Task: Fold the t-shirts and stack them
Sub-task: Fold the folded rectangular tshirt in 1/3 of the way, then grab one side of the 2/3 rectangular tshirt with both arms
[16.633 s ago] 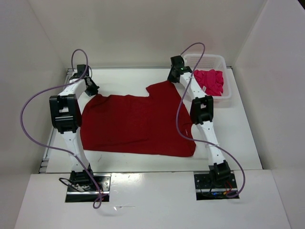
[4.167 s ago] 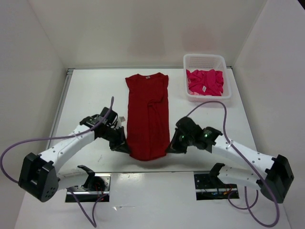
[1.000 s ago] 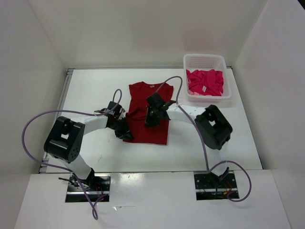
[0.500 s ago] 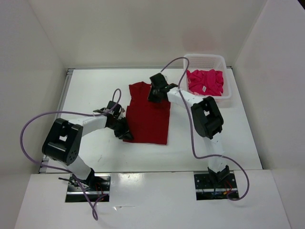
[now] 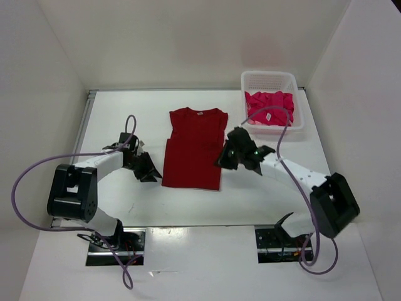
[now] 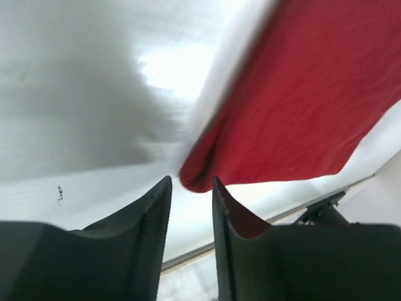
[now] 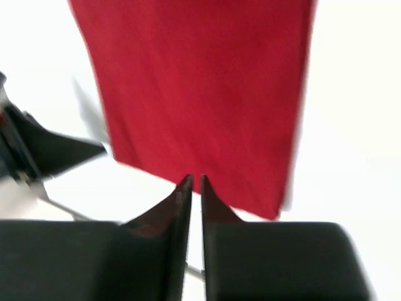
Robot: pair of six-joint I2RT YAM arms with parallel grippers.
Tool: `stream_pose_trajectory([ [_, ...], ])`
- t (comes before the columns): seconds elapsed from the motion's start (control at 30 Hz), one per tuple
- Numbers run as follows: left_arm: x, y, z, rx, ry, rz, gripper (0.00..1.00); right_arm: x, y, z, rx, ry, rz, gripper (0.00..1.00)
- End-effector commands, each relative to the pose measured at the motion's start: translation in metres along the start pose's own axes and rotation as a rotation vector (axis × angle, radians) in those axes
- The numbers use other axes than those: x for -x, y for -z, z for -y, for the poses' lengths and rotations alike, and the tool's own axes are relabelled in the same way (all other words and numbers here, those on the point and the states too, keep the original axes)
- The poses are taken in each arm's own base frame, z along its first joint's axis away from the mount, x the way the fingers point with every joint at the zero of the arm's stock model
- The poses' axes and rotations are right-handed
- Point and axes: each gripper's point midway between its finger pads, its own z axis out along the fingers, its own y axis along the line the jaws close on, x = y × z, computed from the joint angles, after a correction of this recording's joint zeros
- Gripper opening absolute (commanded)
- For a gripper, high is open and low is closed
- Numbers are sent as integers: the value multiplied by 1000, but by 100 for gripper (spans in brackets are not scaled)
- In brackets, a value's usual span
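The dark red t-shirt (image 5: 194, 147) lies folded into a rectangle mid-table, collar at the far end; it also fills the wrist views (image 6: 301, 106) (image 7: 200, 81). My left gripper (image 5: 152, 175) sits low just left of its near left corner, open, and the corner lies just beyond the fingertips (image 6: 190, 188) with nothing between them. At the shirt's right edge my right gripper (image 5: 222, 162) hovers over the cloth. Its jaws (image 7: 193, 183) stand a thin slit apart and hold nothing. A bright magenta-pink t-shirt (image 5: 270, 106) is bunched in the basket.
The white lattice basket (image 5: 268, 78) stands at the far right corner against the wall. White walls close in the table on three sides. The left arm's purple cable (image 5: 37, 169) loops out over the table's left edge.
The right arm has let go at the collar end and swung back to the shirt's right edge. The left gripper has drawn away to the left and opened wider. The shirt lies free.
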Motion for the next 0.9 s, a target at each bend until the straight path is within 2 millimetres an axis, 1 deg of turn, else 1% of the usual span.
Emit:
stream_pose_trajectory([
  [0.0,-16,-7,-5,-24,0,-80,41,-58,2,40,-50,-87,-111,18],
  [0.03,-17,-8,-5,-34,-2,-82,41,-64,5,44,-42,-98,-117,23],
  [0.07,-17,-11,-7,-31,1,-86,43,-74,4,59,-66,-100,-133,34],
  [0.1,-20,-13,-6,-44,-1,-109,43,-79,3,65,-80,-101,-142,38],
  [0.13,-20,-13,-6,-44,-1,-109,43,-83,3,67,-75,-102,-154,41],
  [0.17,-21,-14,-8,-39,-6,-116,43,-88,0,71,-84,-104,-172,42],
  [0.2,-21,-14,-8,-39,-7,-116,43,-90,-3,71,-79,-96,-183,44],
  [0.23,-23,-14,-9,-34,-1,-124,43,-99,-7,76,-103,-87,-210,44],
  [0.27,-22,-14,-11,-26,-2,-119,43,-102,-10,76,-102,-79,-216,45],
  [0.37,-27,-18,-15,-9,-1,-132,43,-104,-17,69,-68,-91,-231,45],
  [0.47,-28,-19,-16,-4,3,-139,43,-103,-17,67,-60,-90,-226,45],
  [0.5,-27,-19,-18,5,2,-133,39,-103,-17,67,-60,-90,-226,45],
  [0.53,-27,-19,-18,5,2,-133,37,-100,-15,64,-53,-81,-222,45],
  [0.6,-26,-20,-19,14,11,-127,36,-95,-10,56,-30,-78,-208,45],
  [0.63,-29,-20,-22,19,15,-134,34,-97,-8,58,-31,-92,-207,45],
  [0.67,-27,-21,-21,14,11,-127,34,-91,-4,50,2,-88,-186,45],
  [0.7,-27,-21,-21,14,11,-127,34,-91,-4,50,3,-88,-186,47],
  [0.73,-29,-24,-21,16,5,-134,31,-93,-6,52,-6,-89,-192,47],
  [0.8,-30,-24,-19,9,5,-139,27,-94,-7,46,11,-80,-217,47],
  [0.83,-30,-24,-19,9,5,-139,26,-100,-5,45,14,-66,-241,47],
  [0.87,-31,-23,-18,1,6,-144,23,-102,-2,43,23,-67,-252,47],
])
